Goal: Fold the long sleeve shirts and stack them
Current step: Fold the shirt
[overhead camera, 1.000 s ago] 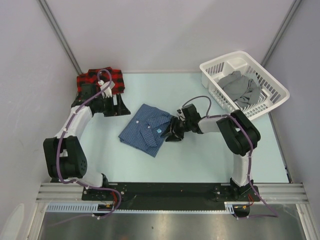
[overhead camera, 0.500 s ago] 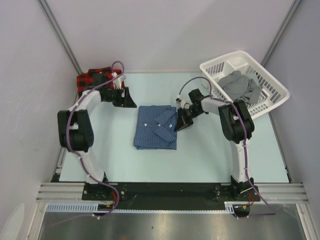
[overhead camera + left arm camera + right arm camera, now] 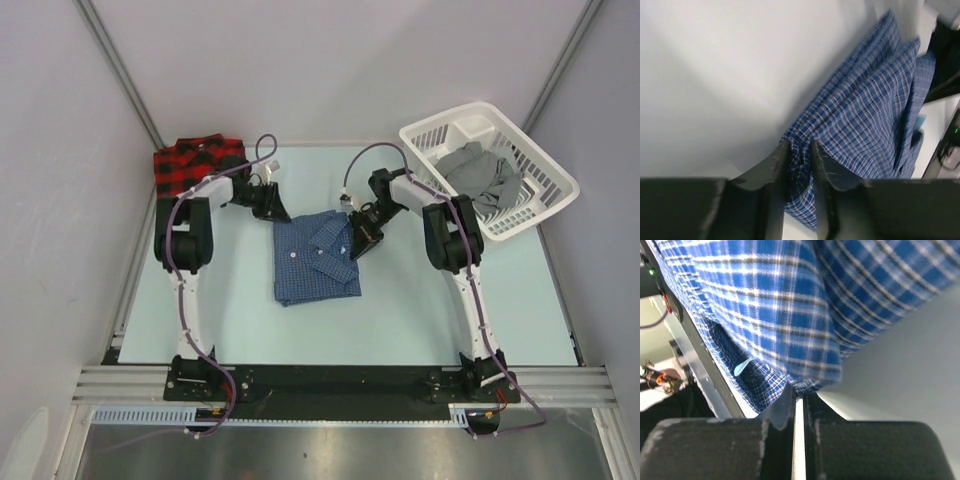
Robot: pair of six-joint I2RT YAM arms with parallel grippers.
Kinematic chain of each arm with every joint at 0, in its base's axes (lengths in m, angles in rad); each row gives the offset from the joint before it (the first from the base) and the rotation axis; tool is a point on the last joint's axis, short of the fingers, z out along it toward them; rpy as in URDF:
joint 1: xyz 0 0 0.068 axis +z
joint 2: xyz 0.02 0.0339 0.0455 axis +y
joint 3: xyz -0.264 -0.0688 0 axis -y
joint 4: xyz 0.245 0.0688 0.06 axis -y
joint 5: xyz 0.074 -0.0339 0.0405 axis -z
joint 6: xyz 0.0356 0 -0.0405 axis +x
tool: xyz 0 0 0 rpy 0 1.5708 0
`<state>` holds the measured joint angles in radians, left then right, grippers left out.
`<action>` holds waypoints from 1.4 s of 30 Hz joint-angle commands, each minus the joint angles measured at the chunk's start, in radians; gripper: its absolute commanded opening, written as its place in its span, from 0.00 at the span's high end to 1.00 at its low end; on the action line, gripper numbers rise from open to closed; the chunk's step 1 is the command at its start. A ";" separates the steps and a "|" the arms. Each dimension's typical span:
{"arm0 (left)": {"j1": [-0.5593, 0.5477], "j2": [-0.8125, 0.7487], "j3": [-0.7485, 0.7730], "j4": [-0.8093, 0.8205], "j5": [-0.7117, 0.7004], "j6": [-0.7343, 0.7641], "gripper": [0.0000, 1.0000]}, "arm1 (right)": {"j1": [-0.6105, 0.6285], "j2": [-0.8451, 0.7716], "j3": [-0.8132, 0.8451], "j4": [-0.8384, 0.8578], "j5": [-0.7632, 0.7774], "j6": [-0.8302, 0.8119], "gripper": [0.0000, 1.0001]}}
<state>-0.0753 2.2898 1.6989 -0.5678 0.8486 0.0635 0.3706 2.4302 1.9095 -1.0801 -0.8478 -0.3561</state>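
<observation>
Left gripper [image 3: 800, 147] pinches blue shirt [image 3: 860, 125] edge; right gripper [image 3: 799, 399] clamped, apparently on its collar end; pale tag [image 3: 741, 368] unreadable.

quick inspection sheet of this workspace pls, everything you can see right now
surface: pale table, no stains seen
job's things: blue check shirt folded, mid-table; red plaid shirt folded in the far left corner, apart from it, so not stacked yet
clutter: white basket at the far right, grey garment crumpled inside
grippers: left gripper pinching the blue shirt's far left corner; right gripper shut on its right edge
cables: purple cables loop over both arms, none seen lying on the shirts
surroundings: pale walls, metal rail at the near edge
</observation>
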 commanded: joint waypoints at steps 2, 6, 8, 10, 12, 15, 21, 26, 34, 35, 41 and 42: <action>0.008 -0.157 -0.247 -0.032 0.067 0.048 0.87 | -0.012 0.108 0.195 -0.164 0.075 -0.179 1.00; 0.019 -0.323 -0.514 -0.012 0.079 0.048 1.00 | 0.022 0.193 0.373 -0.345 0.061 -0.383 1.00; 0.025 -0.426 -0.654 -0.017 0.079 0.052 1.00 | 0.062 0.225 0.462 -0.432 0.090 -0.524 1.00; 0.032 -0.508 -0.756 -0.040 0.073 0.058 1.00 | 0.094 0.205 0.462 -0.432 0.124 -0.654 0.98; 0.034 -0.553 -0.800 -0.066 0.038 0.053 0.92 | 0.155 0.191 0.441 -0.420 0.202 -0.742 0.89; 0.061 -0.624 -0.800 -0.054 -0.005 0.039 0.69 | 0.212 0.155 0.444 -0.324 0.273 -0.750 0.79; 0.164 -0.632 -0.658 -0.086 0.024 0.125 0.47 | 0.157 0.015 0.450 -0.166 0.268 -0.592 0.44; 0.126 -0.501 -0.426 -0.193 0.069 0.319 0.49 | 0.091 -0.111 0.408 -0.112 0.199 -0.410 0.32; 0.008 -0.325 -0.251 -0.348 -0.016 0.486 0.47 | 0.031 -0.375 -0.019 -0.031 0.046 0.027 0.32; -0.009 -0.323 -0.252 -0.342 -0.031 0.496 0.47 | 0.042 -0.413 -0.168 0.001 0.067 0.040 0.31; -0.037 -0.279 -0.214 -0.320 -0.051 0.498 0.63 | 0.051 -0.531 -0.470 0.152 0.016 0.195 0.30; -0.038 -0.259 -0.197 -0.319 -0.048 0.493 0.67 | 0.047 -0.530 -0.518 0.184 0.006 0.215 0.30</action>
<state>-0.1154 1.9976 1.4338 -0.8902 0.7975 0.5079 0.4225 1.9457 1.5005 -1.0409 -0.7700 -0.3016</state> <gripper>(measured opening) 0.400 0.694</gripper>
